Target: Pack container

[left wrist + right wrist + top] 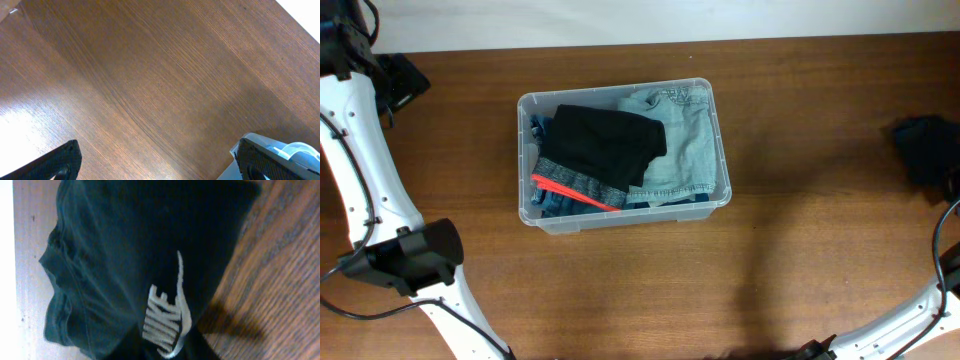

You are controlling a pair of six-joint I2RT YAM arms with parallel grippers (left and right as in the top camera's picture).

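Though plain overhead, garment (924,150) logo (167,317) R-wrist.

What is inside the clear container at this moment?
In the container, a black garment with a grey-and-orange band lies on top, over light denim and darker blue fabric. Anything beneath them is covered.

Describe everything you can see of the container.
The container is a clear plastic bin, rectangular with rounded corners and a rolled rim. It stands upright and open on the wooden table, left of centre, slightly askew. Folded clothes fill it: a black garment with a grey-and-orange band on top, pale denim beside it, darker blue fabric beneath.
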